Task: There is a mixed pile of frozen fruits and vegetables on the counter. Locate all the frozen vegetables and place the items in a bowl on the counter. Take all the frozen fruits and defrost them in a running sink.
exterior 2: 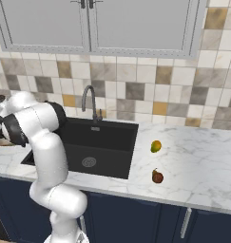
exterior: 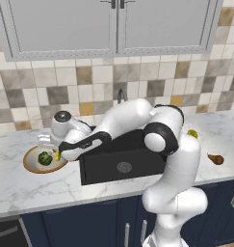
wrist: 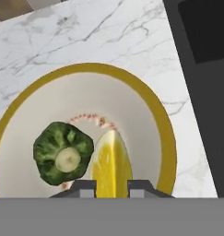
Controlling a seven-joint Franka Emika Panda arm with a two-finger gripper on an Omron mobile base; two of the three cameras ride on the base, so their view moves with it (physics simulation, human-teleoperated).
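gripper hangs over the bowl, fingers clamped on the yellowish piece beside the broccoli lump; 2 fruits lie right of the sink.

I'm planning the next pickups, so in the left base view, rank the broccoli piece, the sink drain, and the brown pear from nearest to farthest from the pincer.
1. Broccoli piece: in the bowl, right beside the pincer.
2. Sink drain: mid-basin, to the right.
3. Brown pear: on the counter far right, beyond the sink.

Kitchen: sink, marble counter, tiled backsplash
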